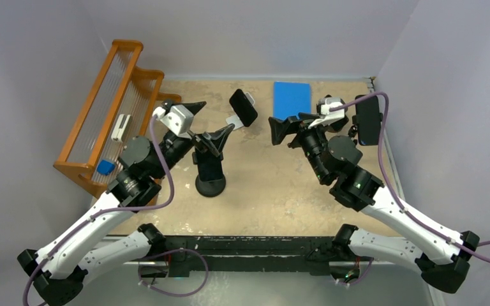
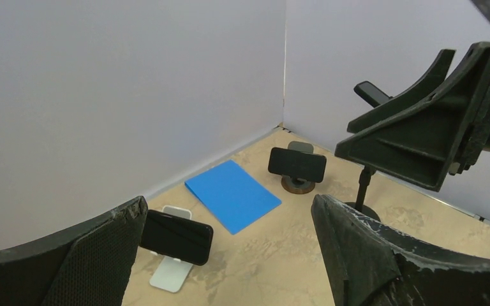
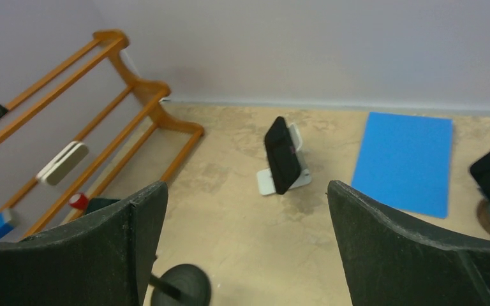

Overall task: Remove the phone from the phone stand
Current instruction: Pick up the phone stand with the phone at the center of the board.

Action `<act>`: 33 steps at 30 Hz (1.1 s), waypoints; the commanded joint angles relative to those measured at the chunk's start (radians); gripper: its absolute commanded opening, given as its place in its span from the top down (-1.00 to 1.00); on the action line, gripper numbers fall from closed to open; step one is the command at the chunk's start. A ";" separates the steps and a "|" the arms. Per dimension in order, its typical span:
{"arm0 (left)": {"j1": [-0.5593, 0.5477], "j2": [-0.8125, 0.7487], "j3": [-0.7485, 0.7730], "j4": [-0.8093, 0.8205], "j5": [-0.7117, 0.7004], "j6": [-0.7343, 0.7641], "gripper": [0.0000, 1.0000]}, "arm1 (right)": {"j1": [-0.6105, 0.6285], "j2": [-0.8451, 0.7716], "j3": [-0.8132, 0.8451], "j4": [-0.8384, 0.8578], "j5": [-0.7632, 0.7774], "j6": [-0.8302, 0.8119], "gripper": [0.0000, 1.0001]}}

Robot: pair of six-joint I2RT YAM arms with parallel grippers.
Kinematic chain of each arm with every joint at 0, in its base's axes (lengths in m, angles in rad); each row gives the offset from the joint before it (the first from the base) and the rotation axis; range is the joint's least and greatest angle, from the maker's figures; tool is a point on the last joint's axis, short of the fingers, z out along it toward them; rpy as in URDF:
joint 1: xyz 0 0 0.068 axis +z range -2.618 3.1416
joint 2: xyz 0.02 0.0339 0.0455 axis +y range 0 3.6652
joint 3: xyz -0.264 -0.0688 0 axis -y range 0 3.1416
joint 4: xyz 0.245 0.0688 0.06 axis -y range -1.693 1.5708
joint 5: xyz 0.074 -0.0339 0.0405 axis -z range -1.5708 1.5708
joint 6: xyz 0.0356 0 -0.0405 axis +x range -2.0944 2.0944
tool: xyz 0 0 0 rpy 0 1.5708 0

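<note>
Nothing is done yet. The black phone [image 3: 279, 155] leans on its white stand [image 3: 267, 181], far and central. My left claw [image 1: 219, 115] and right claw [image 1: 273, 131] flank it, both spread wide and empty, touching nothing. Reaching, grasping and lifting all remain.

Glossy black phone [image 3: 282, 155], matt white stand [image 3: 268, 182] — likely plastic — smooth wooden rack [image 3: 177, 123].
</note>
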 commanded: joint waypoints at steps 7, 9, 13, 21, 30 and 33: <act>-0.047 -0.062 -0.034 0.031 -0.053 0.049 -1.00 | 0.000 0.051 -0.110 0.085 -0.219 0.186 -0.85; -0.054 -0.068 -0.037 0.033 -0.072 0.056 -1.00 | -0.001 0.077 -0.132 0.137 -0.266 0.218 -0.85; -0.078 -0.061 -0.031 0.024 -0.171 0.050 -0.99 | -0.001 0.129 -0.177 0.258 -0.400 0.331 -0.86; -0.080 -0.111 -0.050 -0.081 -0.431 0.024 -0.96 | 0.003 0.261 -0.165 0.438 -0.577 0.483 -0.86; -0.082 -0.198 -0.114 -0.032 -0.434 0.063 -0.92 | 0.001 0.392 -0.125 0.498 -0.672 0.619 -0.81; -0.084 -0.182 -0.097 -0.060 -0.430 0.031 -0.90 | 0.001 0.411 -0.130 0.515 -0.687 0.645 -0.77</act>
